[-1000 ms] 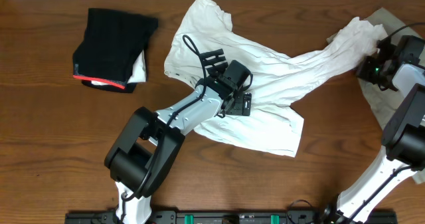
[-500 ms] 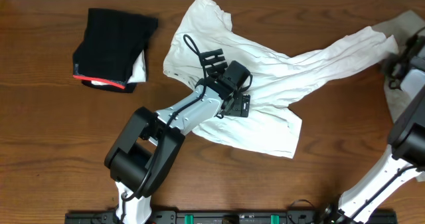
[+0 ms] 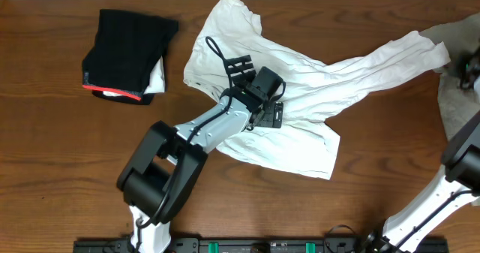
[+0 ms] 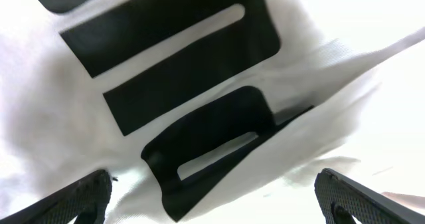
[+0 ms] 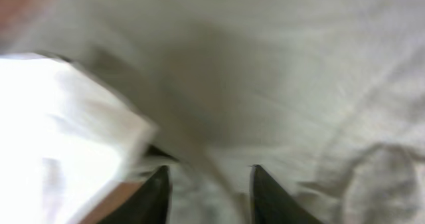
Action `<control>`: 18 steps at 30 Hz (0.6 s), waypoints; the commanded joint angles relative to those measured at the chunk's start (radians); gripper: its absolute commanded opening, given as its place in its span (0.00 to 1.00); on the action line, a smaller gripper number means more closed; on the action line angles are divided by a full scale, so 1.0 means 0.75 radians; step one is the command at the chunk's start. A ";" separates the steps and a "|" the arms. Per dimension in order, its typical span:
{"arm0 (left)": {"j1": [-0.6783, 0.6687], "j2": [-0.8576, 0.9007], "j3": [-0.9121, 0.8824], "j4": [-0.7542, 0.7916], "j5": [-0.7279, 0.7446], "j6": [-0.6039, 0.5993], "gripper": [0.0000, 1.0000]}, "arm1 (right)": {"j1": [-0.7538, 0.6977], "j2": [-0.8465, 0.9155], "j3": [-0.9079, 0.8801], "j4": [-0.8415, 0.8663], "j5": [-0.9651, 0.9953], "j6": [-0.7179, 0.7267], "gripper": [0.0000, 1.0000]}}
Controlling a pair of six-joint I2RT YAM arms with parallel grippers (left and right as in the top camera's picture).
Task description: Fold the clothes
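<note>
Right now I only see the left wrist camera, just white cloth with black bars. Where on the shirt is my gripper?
Observer: The left gripper is over the middle of the crumpled white T-shirt.
Operator: Where is the right gripper?
Observer: The right gripper is over the grey-beige garment, fingers apart; the shirt's long stretched end lies beside them, not between.
Operator: Any other clothes?
Observer: A black red-edged garment lies folded at the far left, apart from the shirt.
</note>
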 commanded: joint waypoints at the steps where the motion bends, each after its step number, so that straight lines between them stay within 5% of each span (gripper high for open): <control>1: 0.008 -0.167 0.049 0.001 -0.022 0.032 1.00 | 0.090 -0.153 0.112 -0.106 -0.120 0.014 0.58; 6: 0.008 -0.376 0.048 -0.153 -0.022 0.031 1.00 | 0.158 -0.323 0.148 -0.319 -0.243 0.111 0.88; 14: -0.062 -0.517 0.046 -0.591 0.021 -0.110 0.93 | 0.205 -0.538 0.148 -0.735 -0.487 0.166 0.92; 18: -0.216 -0.516 -0.020 -0.621 0.073 -0.125 0.87 | 0.210 -0.571 0.148 -0.918 -0.486 0.166 0.96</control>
